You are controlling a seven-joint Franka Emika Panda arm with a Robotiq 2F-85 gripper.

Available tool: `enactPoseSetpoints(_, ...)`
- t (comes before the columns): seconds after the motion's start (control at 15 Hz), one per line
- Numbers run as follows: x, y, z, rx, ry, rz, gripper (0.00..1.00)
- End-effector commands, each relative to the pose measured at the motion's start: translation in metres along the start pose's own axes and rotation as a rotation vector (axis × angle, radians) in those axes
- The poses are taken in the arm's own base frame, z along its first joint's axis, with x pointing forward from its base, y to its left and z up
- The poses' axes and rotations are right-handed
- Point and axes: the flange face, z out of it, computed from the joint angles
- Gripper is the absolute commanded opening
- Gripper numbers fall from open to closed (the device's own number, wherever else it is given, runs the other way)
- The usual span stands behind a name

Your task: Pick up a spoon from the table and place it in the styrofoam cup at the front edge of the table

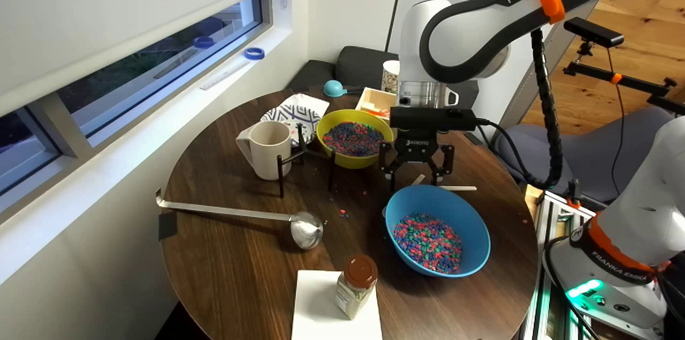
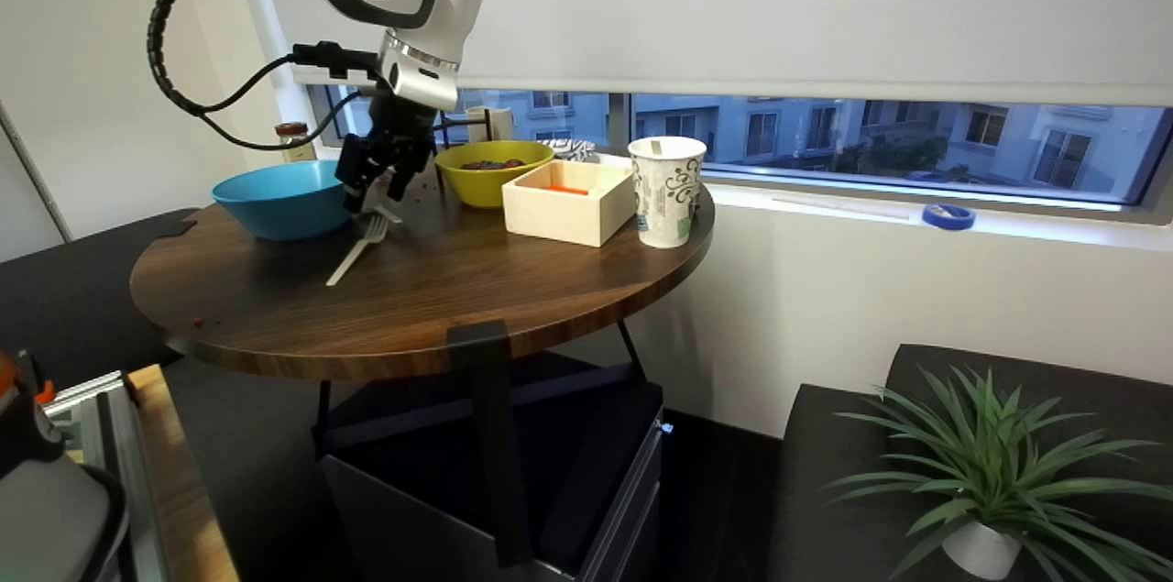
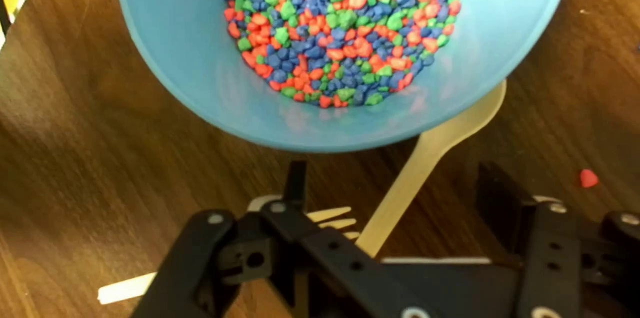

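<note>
The pale spoon (image 3: 405,188) lies on the table, its scoop partly hidden under the rim of the blue bowl (image 3: 320,132). In an exterior view a short piece of its handle (image 1: 418,180) shows behind that bowl. My gripper (image 3: 392,180) is open and low, with its fingers on either side of the spoon's handle in the wrist view and nothing gripped. The gripper also shows in both exterior views (image 1: 415,179) (image 2: 376,192). The white tapered cup (image 2: 667,197), handleless with dark curly print, stands upright near the table's edge; it also shows in an exterior view (image 1: 391,75).
A pale fork (image 2: 359,245) lies close beside the spoon. A yellow bowl (image 2: 476,179), a wooden box (image 2: 554,220), a beige mug (image 1: 271,150), a black stand (image 1: 302,155), a long metal ladle (image 1: 230,212) and a spice jar (image 1: 353,292) stand or lie around.
</note>
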Motion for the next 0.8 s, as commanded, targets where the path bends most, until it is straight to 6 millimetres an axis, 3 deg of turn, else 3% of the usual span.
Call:
enactPoseSetpoints(0.0,0.0023,-0.0050,0.0065,0.027,0.002,0.002,0.87)
enactPoseSetpoints(0.13,0.0027,-0.0059,0.0099,0.019,0.001,0.000,0.80)
enactPoseSetpoints(0.27,0.0027,-0.0065,0.0128,0.012,-0.006,-0.001,0.60)
enactPoseSetpoints(0.73,0.0003,-0.0072,0.0150,0.010,0.001,0.000,0.08)
